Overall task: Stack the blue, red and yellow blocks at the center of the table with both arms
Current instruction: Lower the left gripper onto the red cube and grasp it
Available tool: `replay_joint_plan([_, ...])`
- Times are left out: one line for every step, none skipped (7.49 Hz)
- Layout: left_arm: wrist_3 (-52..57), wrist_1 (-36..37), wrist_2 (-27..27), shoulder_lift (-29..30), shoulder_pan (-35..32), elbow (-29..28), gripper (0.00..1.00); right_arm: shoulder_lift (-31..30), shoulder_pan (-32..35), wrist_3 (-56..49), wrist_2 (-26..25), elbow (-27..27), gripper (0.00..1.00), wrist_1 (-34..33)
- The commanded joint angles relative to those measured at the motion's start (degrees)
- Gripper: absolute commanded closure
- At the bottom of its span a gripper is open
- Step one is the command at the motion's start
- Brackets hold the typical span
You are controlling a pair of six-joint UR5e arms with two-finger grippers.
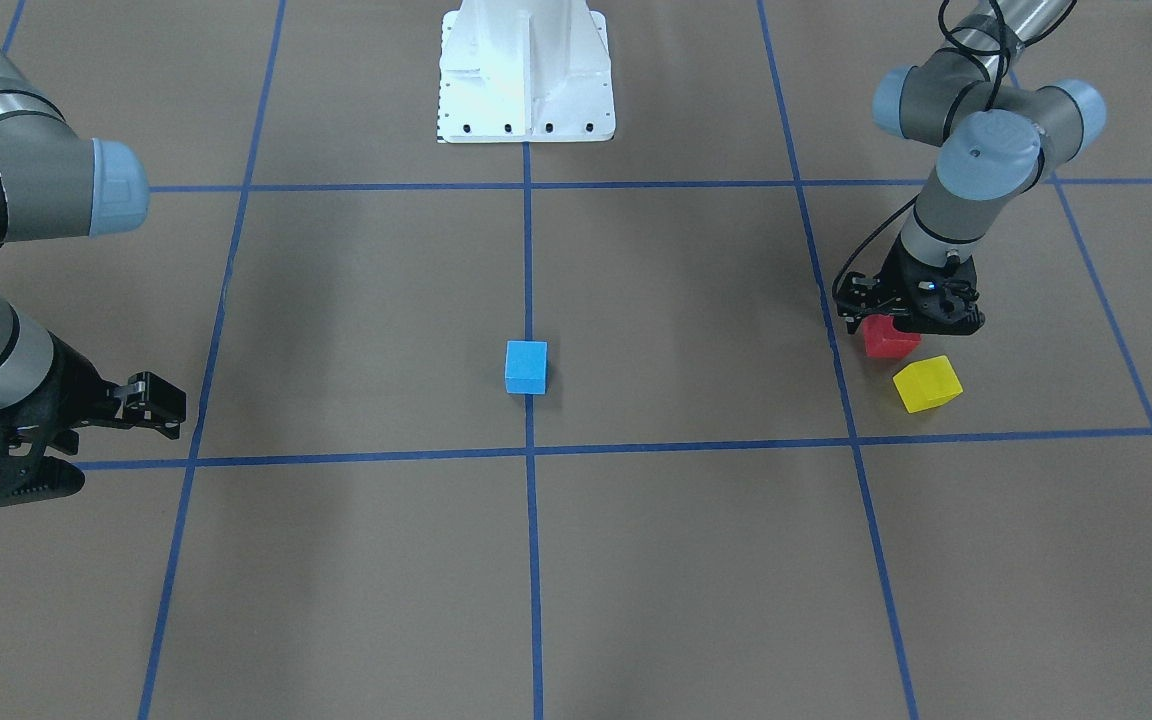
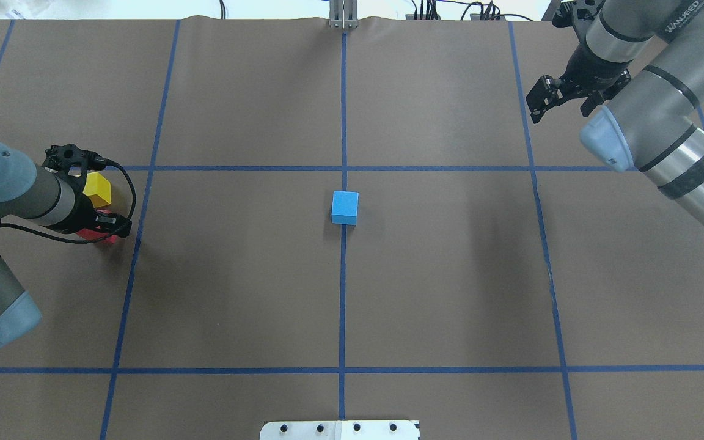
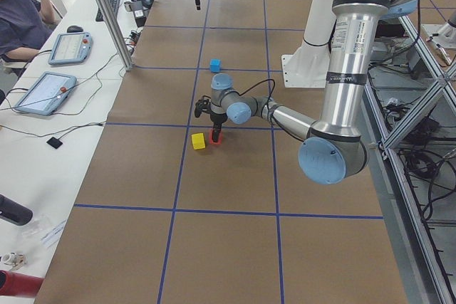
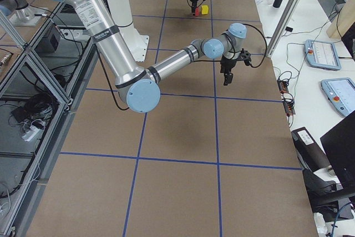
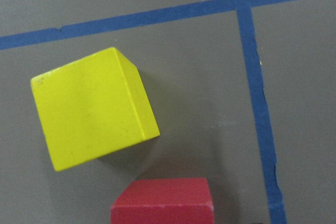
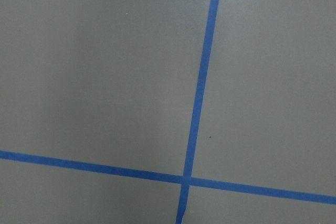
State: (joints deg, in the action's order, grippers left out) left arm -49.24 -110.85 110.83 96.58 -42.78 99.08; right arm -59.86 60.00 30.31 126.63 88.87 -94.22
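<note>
The light blue block (image 1: 526, 367) sits alone on the centre tape line of the table (image 1: 686, 300). The red block (image 1: 886, 342) and the yellow block (image 1: 928, 384) lie close together, a small gap apart, on my left side. My left gripper (image 1: 908, 322) points straight down over the red block, its fingers either side of it and seemingly apart, so it looks open; the block rests on the table. In the left wrist view the yellow block (image 5: 92, 109) lies in the left half and the red block (image 5: 163, 201) shows at the bottom edge. My right gripper (image 2: 563, 105) hangs open and holds nothing, far to the right.
The white pedestal base (image 1: 526, 70) stands at the robot's edge of the table. Blue tape lines (image 6: 199, 98) cross under the right wrist camera. In the side views a person (image 3: 18, 16) sits by tablets on a bench, and cables lie there.
</note>
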Motion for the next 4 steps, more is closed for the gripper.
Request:
replay_joint_plan([-0.7,0.0,0.0,-0.6,-0.8,0.5,0.94,0.0,-0.1,0.2,0.0,0.1,0.01,0.0])
replay_joint_plan([-0.7,0.5,0.3,-0.4,-1.9,0.8,1.0,0.0,-0.1,0.2,0.0,0.3,0.01,0.0])
replay_joint_plan([-0.7,0.9,3.1,0.0,-3.5,1.2,1.0,0.0,-0.1,0.3,0.0,0.3,0.01,0.0])
replay_joint_plan([-0.7,1.6,6.3,0.2,-5.9,1.7,1.0,0.0,0.0,0.2,0.1,0.4,0.01,0.0])
